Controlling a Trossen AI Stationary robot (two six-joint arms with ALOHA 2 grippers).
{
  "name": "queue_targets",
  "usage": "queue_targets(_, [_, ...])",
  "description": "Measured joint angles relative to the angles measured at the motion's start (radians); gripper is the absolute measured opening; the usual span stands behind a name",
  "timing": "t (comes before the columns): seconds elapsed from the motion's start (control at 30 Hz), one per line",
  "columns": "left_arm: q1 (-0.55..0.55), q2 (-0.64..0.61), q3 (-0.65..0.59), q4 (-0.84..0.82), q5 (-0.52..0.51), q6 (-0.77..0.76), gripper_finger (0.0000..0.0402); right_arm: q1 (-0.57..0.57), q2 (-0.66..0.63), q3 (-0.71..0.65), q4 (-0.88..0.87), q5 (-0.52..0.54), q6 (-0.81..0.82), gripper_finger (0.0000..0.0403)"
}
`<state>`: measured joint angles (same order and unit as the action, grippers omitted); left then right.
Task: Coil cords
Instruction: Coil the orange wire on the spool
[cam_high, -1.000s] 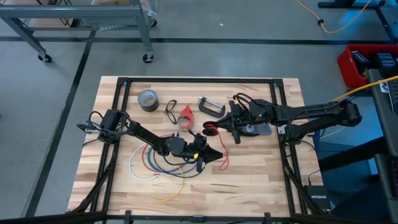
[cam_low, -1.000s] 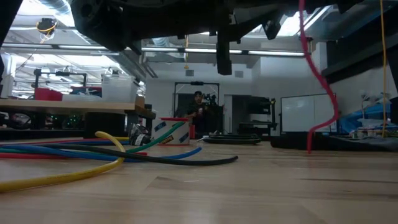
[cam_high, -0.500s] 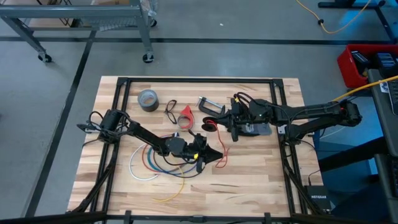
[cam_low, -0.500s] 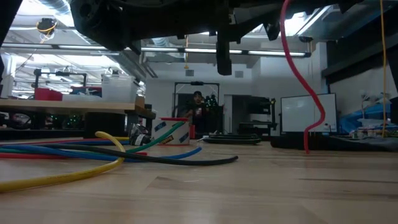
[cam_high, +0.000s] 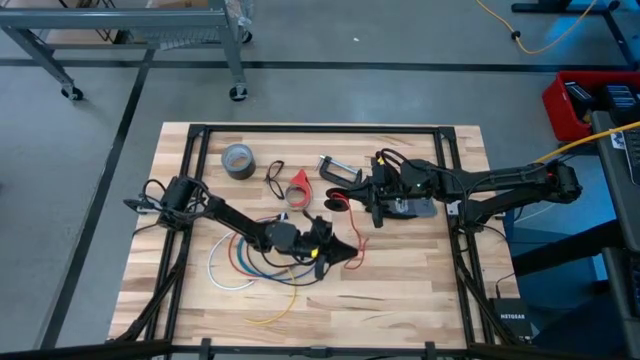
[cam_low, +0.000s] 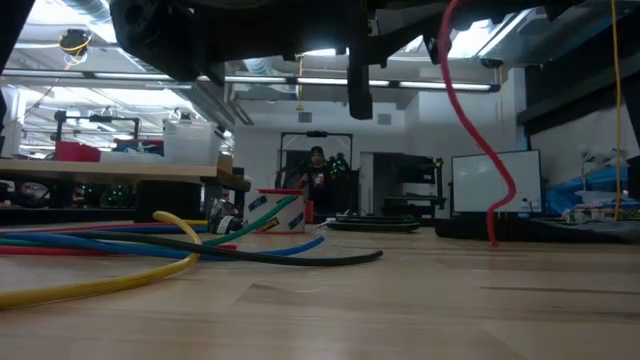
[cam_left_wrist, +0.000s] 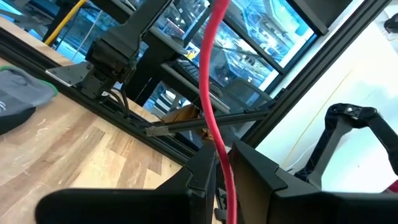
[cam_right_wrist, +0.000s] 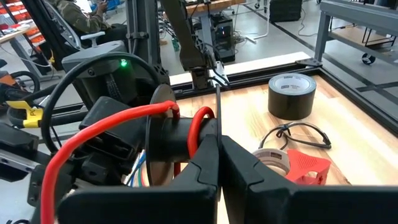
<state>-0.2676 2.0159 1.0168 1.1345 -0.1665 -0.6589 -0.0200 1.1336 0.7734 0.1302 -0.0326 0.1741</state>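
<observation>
Jaws, left (cam_high: 348, 251): I see mine pinched narrow on one red wire (cam_left_wrist: 214, 124), which runs up between them.
Jaws, right (cam_right_wrist: 217, 163): mine are clamped on one black spool (cam_right_wrist: 163, 140), red wire looped round its hub.
Spool place: just ahead of my right jaws, raised off the worktop (cam_high: 400, 270).
Beyond right jaws: one grey tape roll (cam_right_wrist: 292, 94), one red tape dispenser.
Behind left jaws: one fan of coloured wires (cam_high: 240, 262).
</observation>
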Motion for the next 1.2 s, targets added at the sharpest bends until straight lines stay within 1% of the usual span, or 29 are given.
queue_targets(0.27, [-0.003, 0.000, 0.000, 0.003, 0.000, 0.000, 0.0045, 0.000, 0.000, 0.000, -0.004, 0.002, 0.000, 0.0005])
queue_targets(0.47, [-0.003, 0.000, 0.000, 0.001, 0.000, 0.001, 0.0045, 0.000, 0.000, 0.000, 0.000, 0.050, 0.000, 0.0005])
queue_targets(0.67, [-0.003, 0.000, 0.000, -0.002, 0.000, 0.028, 0.0044, 0.000, 0.000, 0.000, 0.002, 0.051, 0.000, 0.0005])
queue_targets(0.73, [-0.003, 0.000, 0.000, -0.002, 0.000, 0.051, 0.0038, 0.000, 0.000, 0.000, 0.002, 0.051, 0.000, 0.0005])
queue_targets(0.87, [-0.003, 0.000, 0.000, -0.002, -0.001, 0.054, 0.0008, 0.000, 0.000, 0.000, 0.002, 0.048, 0.000, 0.0005])
queue_targets(1.07, [-0.001, 0.000, 0.000, -0.002, -0.027, 0.053, 0.0004, 0.000, -0.004, 0.000, 0.001, 0.007, 0.008, 0.0005])
queue_targets(1.2, [0.008, 0.000, 0.000, -0.015, -0.039, 0.040, 0.0003, 0.000, -0.027, 0.000, -0.002, -0.058, 0.029, 0.0005])
